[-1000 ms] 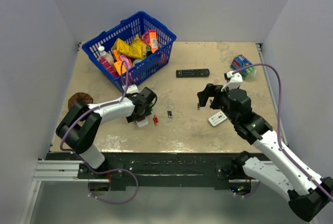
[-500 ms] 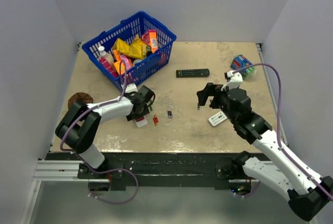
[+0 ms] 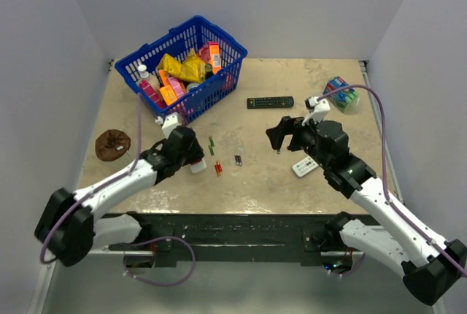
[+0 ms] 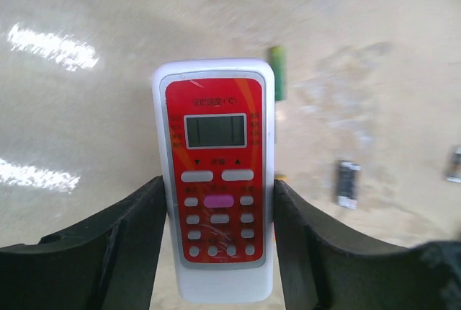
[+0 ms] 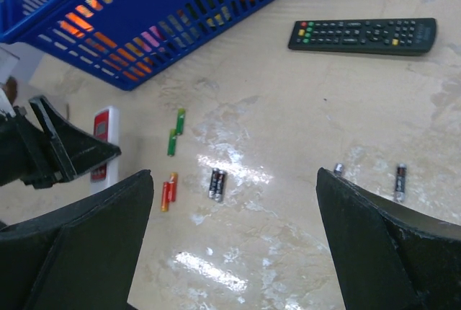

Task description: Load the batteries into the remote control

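Note:
The small white remote control with a red panel sits between the fingers of my left gripper, which is shut on its sides clear of the table. It also shows in the top view and the right wrist view. The batteries lie to the remote's right: two green, a red-orange pair and a black pair. Two more batteries lie farther right. My right gripper is open and empty, hovering above the batteries, right of them in the top view.
A blue basket full of packets stands at the back left. A long black remote lies mid-back. A second white remote lies under my right arm. A teal box is at the back right, a brown lump at the left.
My left arm has swung out and down to the left, its gripper still at the remote and raised a little. The green batteries now show. My right gripper has moved a little left.

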Action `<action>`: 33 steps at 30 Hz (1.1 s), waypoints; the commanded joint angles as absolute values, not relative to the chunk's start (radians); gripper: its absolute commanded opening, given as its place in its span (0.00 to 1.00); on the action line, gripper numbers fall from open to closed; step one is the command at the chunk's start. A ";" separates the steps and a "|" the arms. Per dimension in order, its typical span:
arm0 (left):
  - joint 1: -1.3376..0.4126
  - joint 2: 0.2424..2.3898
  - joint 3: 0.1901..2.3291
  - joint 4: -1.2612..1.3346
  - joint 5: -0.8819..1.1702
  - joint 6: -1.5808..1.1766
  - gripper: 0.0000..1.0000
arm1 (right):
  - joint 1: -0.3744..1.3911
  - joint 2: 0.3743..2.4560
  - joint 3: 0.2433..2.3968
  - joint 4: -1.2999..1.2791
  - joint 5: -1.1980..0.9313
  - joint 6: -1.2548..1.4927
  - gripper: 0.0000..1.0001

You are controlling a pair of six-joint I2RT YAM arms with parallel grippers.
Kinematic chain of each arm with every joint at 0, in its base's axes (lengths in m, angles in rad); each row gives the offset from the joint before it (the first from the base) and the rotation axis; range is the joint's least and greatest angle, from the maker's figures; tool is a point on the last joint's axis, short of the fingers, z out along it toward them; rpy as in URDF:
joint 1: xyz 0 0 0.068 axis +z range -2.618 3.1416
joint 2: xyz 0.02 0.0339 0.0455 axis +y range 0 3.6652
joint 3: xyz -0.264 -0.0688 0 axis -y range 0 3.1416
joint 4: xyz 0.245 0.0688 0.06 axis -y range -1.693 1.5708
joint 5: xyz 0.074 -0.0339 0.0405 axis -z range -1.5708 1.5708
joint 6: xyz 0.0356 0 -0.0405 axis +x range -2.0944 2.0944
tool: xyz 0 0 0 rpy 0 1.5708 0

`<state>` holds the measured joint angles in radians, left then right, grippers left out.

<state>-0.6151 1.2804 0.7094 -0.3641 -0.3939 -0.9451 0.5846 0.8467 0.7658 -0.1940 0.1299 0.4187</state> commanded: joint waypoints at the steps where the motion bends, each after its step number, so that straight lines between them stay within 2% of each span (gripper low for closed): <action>1: -0.606 1.047 0.603 -0.016 -0.322 -0.836 0.30 | 0.589 0.864 0.782 -0.080 0.003 0.379 0.98; 3: -0.604 0.947 0.531 0.175 -0.250 -0.784 0.28 | 0.589 0.874 0.782 -0.046 -0.060 0.368 0.98; 8: -0.598 0.825 0.436 0.441 -0.083 -0.703 0.27 | 0.589 0.908 0.775 0.075 -0.337 0.348 0.98; 15: -0.597 0.856 0.457 0.705 0.155 -0.684 0.29 | 0.591 1.005 0.761 0.271 -0.650 0.437 0.98; 22: -0.600 0.936 0.514 0.876 0.316 -0.756 0.27 | 0.594 1.058 0.776 0.400 -0.758 0.527 0.98; 33: -0.615 1.045 0.584 1.052 0.408 -0.831 0.27 | 0.604 1.130 0.762 0.595 -0.827 0.649 0.98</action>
